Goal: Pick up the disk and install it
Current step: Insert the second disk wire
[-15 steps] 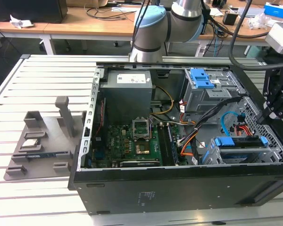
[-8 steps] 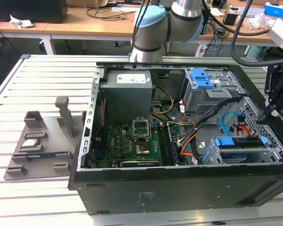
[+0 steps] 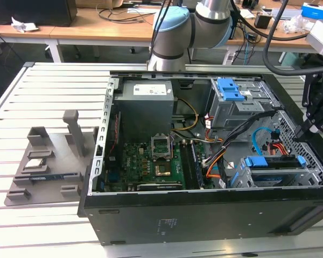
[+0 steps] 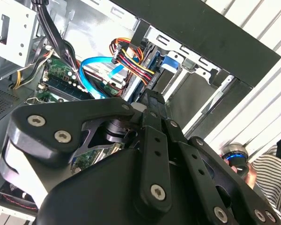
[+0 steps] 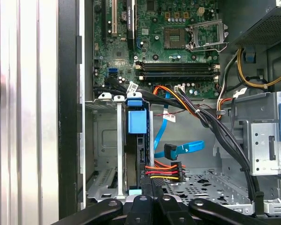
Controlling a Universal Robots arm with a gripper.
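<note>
The disk in its bright blue plastic carrier frame is sitting slotted in the metal drive cage at the corner of the open black computer case. The black gripper is hovering just above that cage, fingers drawn together and gripping nothing. A bundle of coloured power wires is lying beside the carrier.
</note>
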